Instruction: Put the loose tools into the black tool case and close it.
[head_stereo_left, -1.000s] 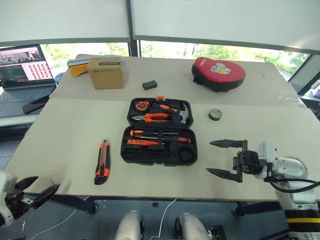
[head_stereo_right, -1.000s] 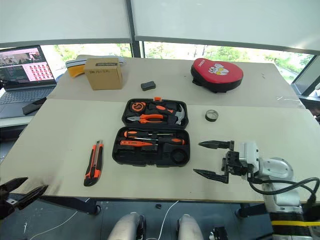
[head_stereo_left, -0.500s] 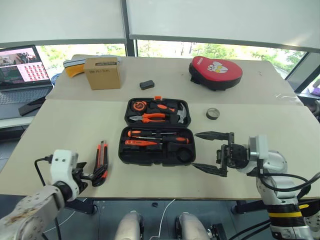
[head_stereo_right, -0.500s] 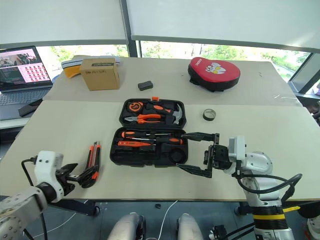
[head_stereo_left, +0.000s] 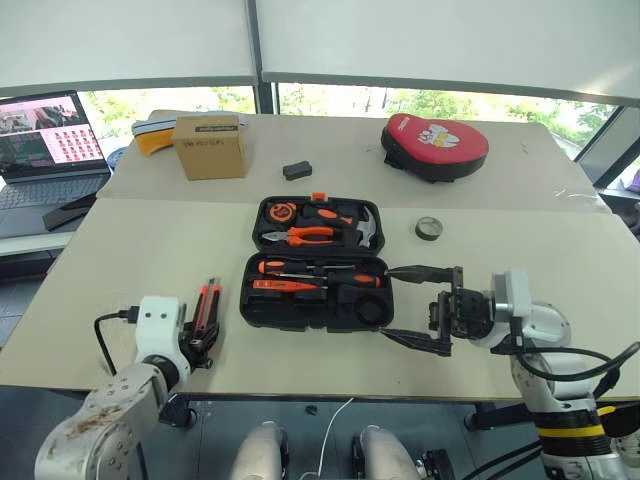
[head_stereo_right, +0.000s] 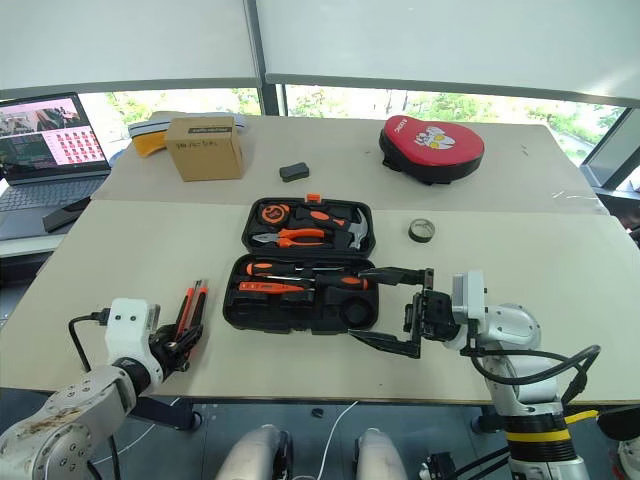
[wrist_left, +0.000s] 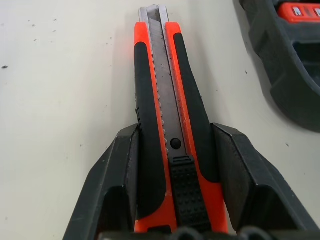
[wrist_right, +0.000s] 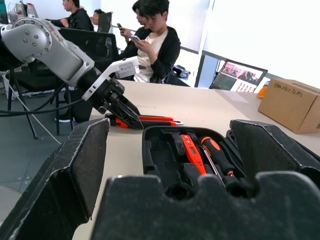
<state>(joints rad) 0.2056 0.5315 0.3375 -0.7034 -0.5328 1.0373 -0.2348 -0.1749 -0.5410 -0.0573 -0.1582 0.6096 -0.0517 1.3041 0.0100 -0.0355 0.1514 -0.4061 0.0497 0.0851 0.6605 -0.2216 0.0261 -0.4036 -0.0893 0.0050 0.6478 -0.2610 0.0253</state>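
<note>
The black tool case (head_stereo_left: 300, 322) lies open at the table's middle. Its front half holds two black-and-orange screwdrivers (head_stereo_left: 322, 268) and an orange tester screwdriver (head_stereo_left: 284, 286). The orange-and-black utility knife (head_stereo_left: 207, 305) lies flat on the table left of the case. My left gripper (head_stereo_left: 203, 335) is at its near end. In the left wrist view my left gripper (wrist_left: 175, 131) is shut on the utility knife (wrist_left: 167, 100), one finger pressed to each side. My right gripper (head_stereo_left: 390, 302) stands open at the case's right front corner, empty. The tape roll (head_stereo_left: 429, 228) sits right of the case.
Pliers (head_stereo_left: 300, 236), a hammer (head_stereo_left: 366, 230) and a tape measure (head_stereo_left: 283, 211) fill the case's rear half. A cardboard box (head_stereo_left: 211, 146), a small black block (head_stereo_left: 297, 170) and a red pouch (head_stereo_left: 436, 146) stand farther back. A laptop (head_stereo_left: 50, 135) is at far left. People sit beyond the table (wrist_right: 150, 35).
My left arm came in from the lower left to the knife's near end, and its fingers closed on the knife. My right gripper shifted left to the case's corner, still open.
</note>
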